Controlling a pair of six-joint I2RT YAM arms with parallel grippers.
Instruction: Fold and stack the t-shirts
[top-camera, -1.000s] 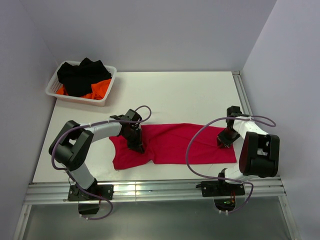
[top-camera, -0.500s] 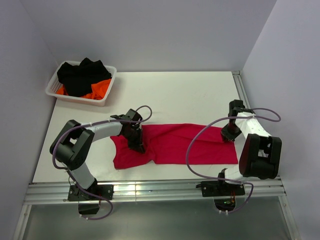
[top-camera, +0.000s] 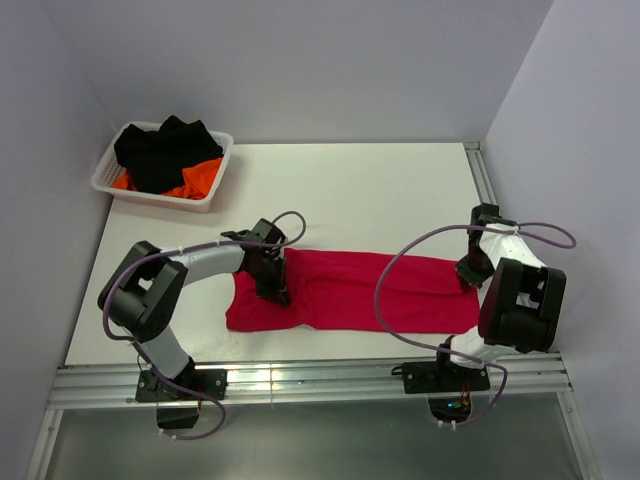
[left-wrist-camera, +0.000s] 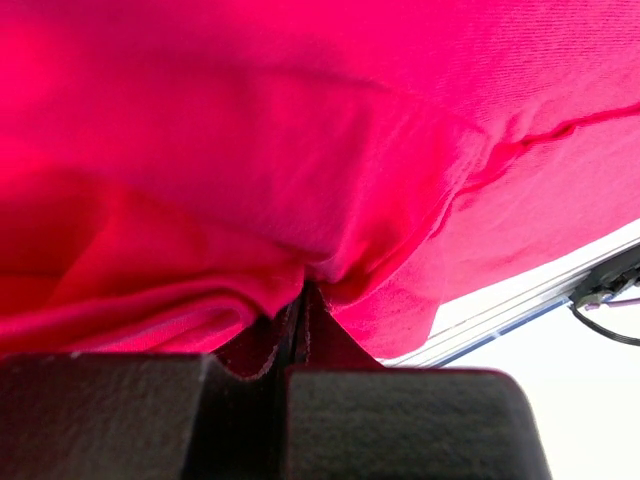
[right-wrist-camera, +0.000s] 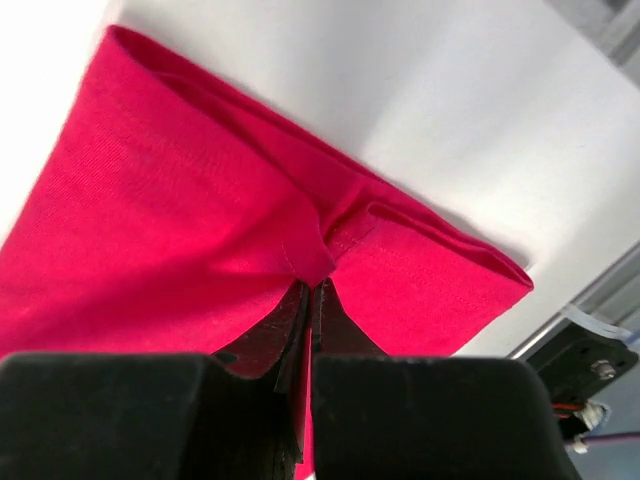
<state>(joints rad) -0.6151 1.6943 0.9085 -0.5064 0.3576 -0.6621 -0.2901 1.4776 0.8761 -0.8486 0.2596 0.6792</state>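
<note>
A crimson red t-shirt lies stretched in a long band across the near part of the white table. My left gripper is shut on its cloth near the left end; the left wrist view shows the red cloth pinched between the jaws. My right gripper is shut on the shirt's right edge; the right wrist view shows a fold of the red cloth bunched at the closed jaw tips. Other shirts, black and orange, lie in the basket.
A white mesh basket stands at the table's back left corner. A metal rail runs along the near edge, with another rail along the right side. Walls close in on the left, back and right.
My right gripper has moved right and away with the shirt's edge, pulling the red shirt longer and flatter. The left gripper has stayed nearly in place, and the shirt's left end has straightened.
</note>
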